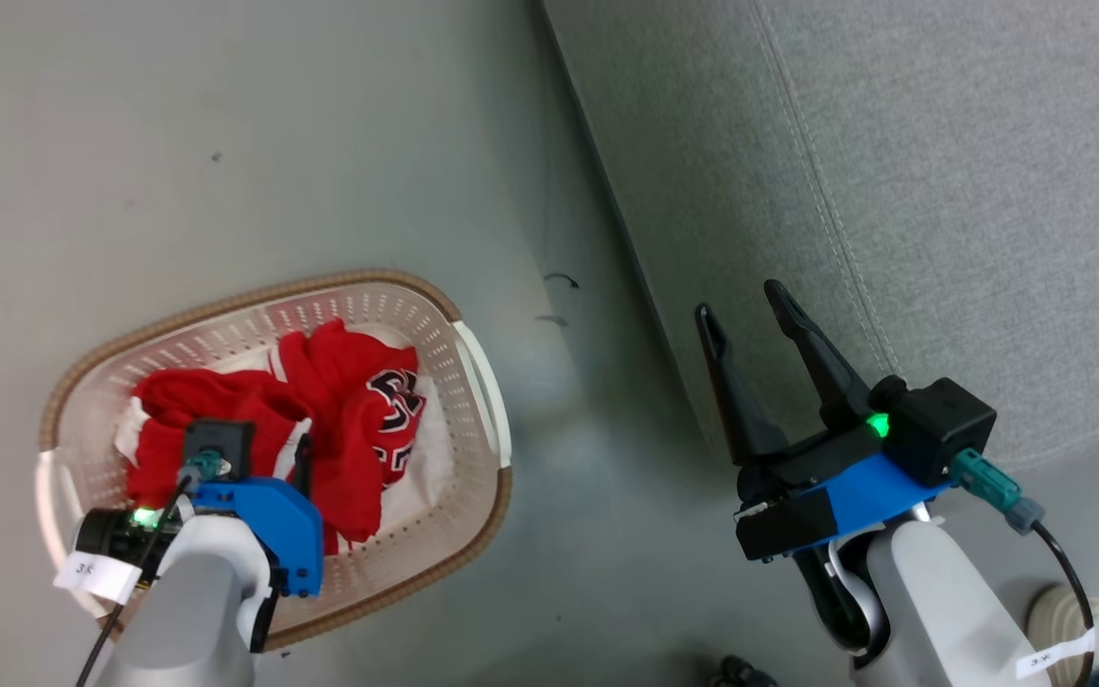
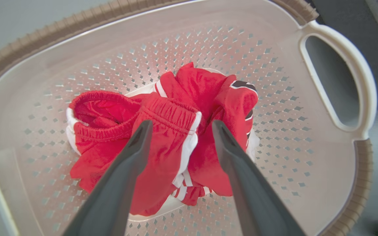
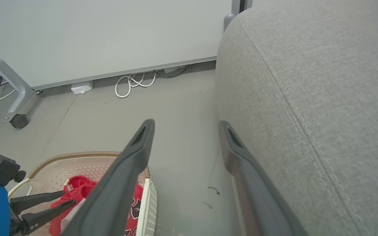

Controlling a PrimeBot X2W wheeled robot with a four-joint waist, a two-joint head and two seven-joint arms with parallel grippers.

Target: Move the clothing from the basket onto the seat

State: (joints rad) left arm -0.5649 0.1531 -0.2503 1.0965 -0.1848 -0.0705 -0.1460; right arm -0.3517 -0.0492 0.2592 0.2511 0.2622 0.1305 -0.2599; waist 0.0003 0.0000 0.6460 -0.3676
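Note:
The clothing [image 1: 340,401] is a crumpled red heap with white trim lying in the basket [image 1: 225,305] on the floor at the lower left. A jersey [image 1: 395,405] with black-and-white lettering lies on its right side. In the left wrist view my left gripper [image 2: 182,124] hangs open just above the clothing [image 2: 169,131], its fingers straddling a red waistband, inside the basket [image 2: 77,19]. My right gripper [image 1: 740,301] stands open and empty beside the front edge of the grey seat [image 1: 893,143]. The right wrist view has the seat [image 3: 307,98] at the right and the basket [image 3: 77,155] with my left gripper [image 3: 69,198] at the lower left.
Bare grey floor [image 1: 225,143] lies between basket and seat, with small dark marks [image 1: 559,281] on it. Along the far wall are white cables [image 3: 133,83], a white box [image 3: 81,88] and a grey frame leg on a caster [image 3: 18,121]. A pale shoe [image 1: 1074,620] shows at the lower right.

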